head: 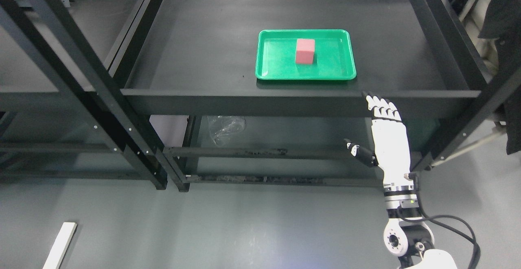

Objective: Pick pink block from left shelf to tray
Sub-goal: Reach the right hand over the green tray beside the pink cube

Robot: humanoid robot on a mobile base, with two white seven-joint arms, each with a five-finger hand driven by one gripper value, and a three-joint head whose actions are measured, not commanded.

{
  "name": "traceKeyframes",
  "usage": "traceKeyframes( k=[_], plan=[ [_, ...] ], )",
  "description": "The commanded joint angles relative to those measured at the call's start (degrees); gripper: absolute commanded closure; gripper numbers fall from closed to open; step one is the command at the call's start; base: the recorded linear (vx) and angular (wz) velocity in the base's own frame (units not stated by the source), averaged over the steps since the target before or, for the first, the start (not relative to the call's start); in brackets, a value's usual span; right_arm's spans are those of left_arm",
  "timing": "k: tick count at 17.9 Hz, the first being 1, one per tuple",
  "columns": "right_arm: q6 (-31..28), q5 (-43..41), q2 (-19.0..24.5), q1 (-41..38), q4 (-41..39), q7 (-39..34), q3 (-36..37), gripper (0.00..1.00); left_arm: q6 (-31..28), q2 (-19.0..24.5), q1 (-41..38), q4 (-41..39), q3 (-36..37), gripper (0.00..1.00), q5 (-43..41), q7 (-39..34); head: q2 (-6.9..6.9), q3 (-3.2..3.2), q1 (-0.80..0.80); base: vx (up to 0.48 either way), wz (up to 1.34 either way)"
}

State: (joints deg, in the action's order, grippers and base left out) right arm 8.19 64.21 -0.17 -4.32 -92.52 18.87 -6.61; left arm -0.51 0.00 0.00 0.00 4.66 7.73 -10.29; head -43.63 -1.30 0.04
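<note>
One pink block (305, 51) already sits upright in the green tray (344, 71) on the shelf (195, 37). Right hand (384, 128) is empty, fingers extended, below the shelf's front rail. Best move: retract straight down, clear of the rail.

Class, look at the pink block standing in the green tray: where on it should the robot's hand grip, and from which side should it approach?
Grip the pink block across its upright side faces, coming from above. It stands upright mid-tray, and the green tray's raised rim would probably hinder a low sideways reach. The right hand, open below the shelf edge, looks nearest.
</note>
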Motion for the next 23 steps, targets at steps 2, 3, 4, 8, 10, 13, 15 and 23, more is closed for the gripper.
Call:
traceKeyframes(
  k=[2, 3, 4, 8, 10, 13, 15, 23],
  plan=[
    [-4.41, 6.48, -0.83, 1.15, 1.12, 0.55, -4.29, 0.03, -0.02, 1.0, 1.67, -1.0, 0.0, 0.0, 0.0, 0.01, 0.0, 0.0, 0.0, 0.296, 0.0],
    [-4.24, 6.28, -0.83, 1.33, 0.77, 0.73, -4.29, 0.03, -0.02, 1.0, 1.67, -1.0, 0.0, 0.0, 0.0, 0.01, 0.0, 0.0, 0.0, 0.325, 0.0],
    [-4.24, 6.19, -0.83, 1.41, 0.33, 1.51, -4.37, 0.03, -0.02, 1.0, 1.67, -1.0, 0.0, 0.0, 0.0, 0.01, 0.0, 0.0, 0.0, 0.325, 0.0],
    [-0.99, 6.19, -0.83, 1.42, 0.06, 8.45, -4.98, 0.03, -0.02, 1.0, 1.76, -1.0, 0.0, 0.0, 0.0, 0.01, 0.0, 0.0, 0.0, 0.302, 0.01],
    [0.33, 5.93, -0.83, 1.5, 0.06, 9.25, -5.51, 0.03, -0.02, 1.0, 1.67, -1.0, 0.0, 0.0, 0.0, 0.01, 0.0, 0.0, 0.0, 0.285, 0.01],
    [0.51, 5.14, -0.83, 1.5, 0.06, 9.34, -6.48, 0.03, -0.02, 1.0, 1.67, -1.0, 0.0, 0.0, 0.0, 0.01, 0.0, 0.0, 0.0, 0.236, 0.07],
    [0.6, 4.52, -0.83, 1.85, 0.41, 7.59, -7.36, 0.03, -0.02, 1.0, 1.76, -1.0, 0.0, 0.0, 0.0, 0.01, 0.0, 0.0, 0.0, 0.232, 0.13],
    [0.77, 4.61, -0.83, 3.26, 2.69, -10.5, -8.42, 0.03, -0.02, 1.0, 1.67, -1.0, 0.0, 0.0, 0.0, 0.01, 0.0, 0.0, 0.0, 0.179, 0.1]
  ],
)
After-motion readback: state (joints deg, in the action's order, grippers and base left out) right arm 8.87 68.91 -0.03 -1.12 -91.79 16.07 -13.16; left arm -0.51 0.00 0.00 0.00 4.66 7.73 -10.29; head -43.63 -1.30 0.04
